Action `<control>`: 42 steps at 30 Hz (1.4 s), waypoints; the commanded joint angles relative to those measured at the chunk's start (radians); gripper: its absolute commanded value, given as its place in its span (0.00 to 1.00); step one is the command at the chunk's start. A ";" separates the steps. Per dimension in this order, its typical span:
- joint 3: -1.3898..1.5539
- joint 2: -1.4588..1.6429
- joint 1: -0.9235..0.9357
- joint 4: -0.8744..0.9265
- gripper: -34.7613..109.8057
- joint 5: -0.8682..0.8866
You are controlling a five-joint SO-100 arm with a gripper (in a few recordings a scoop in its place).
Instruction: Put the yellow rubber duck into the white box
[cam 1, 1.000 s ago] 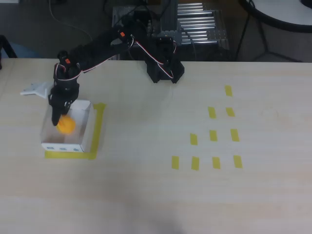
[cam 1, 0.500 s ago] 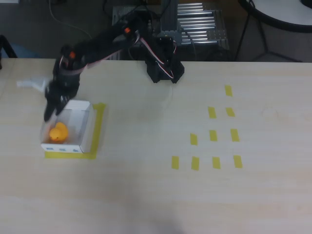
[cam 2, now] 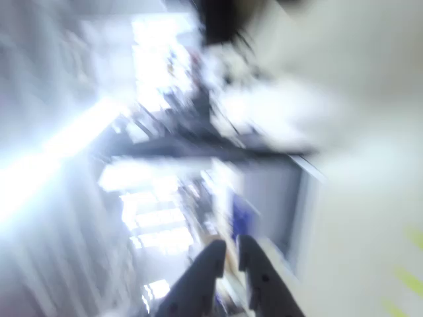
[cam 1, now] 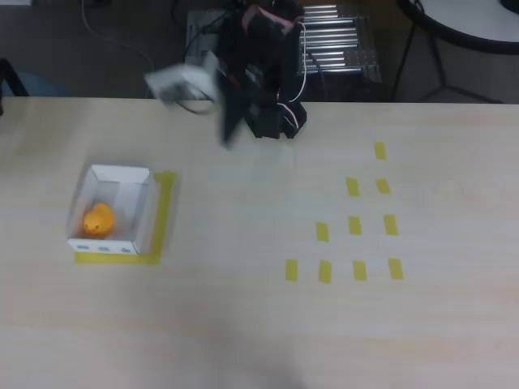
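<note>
Overhead view looks straight down on the table (cam 1: 243, 324) from well above; wrist view, blurred, faces the room

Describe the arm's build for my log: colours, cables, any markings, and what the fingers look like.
In the overhead view the arm is black, blurred by motion, with red and white cables looping along it down to a black base at the table's far edge. A pale white-grey block sits at its wrist end. In the wrist view the gripper has two dark, tapered fingers. No markings are legible.

no readable text, blue marks on white box (cam 1: 111, 245) illegible
</note>
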 commanded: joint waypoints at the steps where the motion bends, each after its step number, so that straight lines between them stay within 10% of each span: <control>1: 0.598 0.449 -0.170 0.046 0.24 0.026; 42: 0.707 0.515 -0.153 0.259 0.24 0.106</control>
